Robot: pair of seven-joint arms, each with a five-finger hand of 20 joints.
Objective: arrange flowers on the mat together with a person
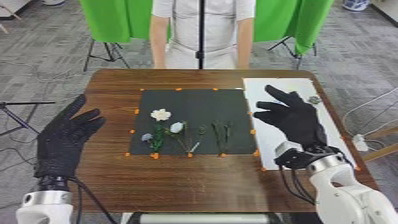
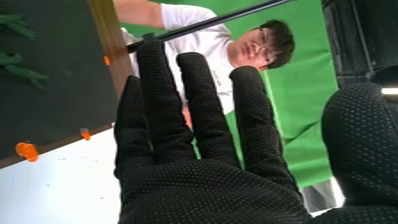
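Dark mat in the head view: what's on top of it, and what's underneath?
On the mat lie a white flower, a second white bloom, a bluish one and greenery. What lies beneath is covered; brown tabletop shows along its near edge.

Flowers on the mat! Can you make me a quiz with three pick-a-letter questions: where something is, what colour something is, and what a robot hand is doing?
1. Where is the widest white flower?
A) on the floor
B) on the mat
C) on the white sheet

2. What colour are the little bits round the mat's edge?
A) orange
B) blue
C) pink

3. How is the robot's right hand?
A) curled round a stem
B) closed in an empty fist
C) open and empty

Answers:
1. B: it lies against the dark mat in the head view.
2. A: both views show them orange.
3. C: its fingers are straight in the right wrist view, with nothing in them.
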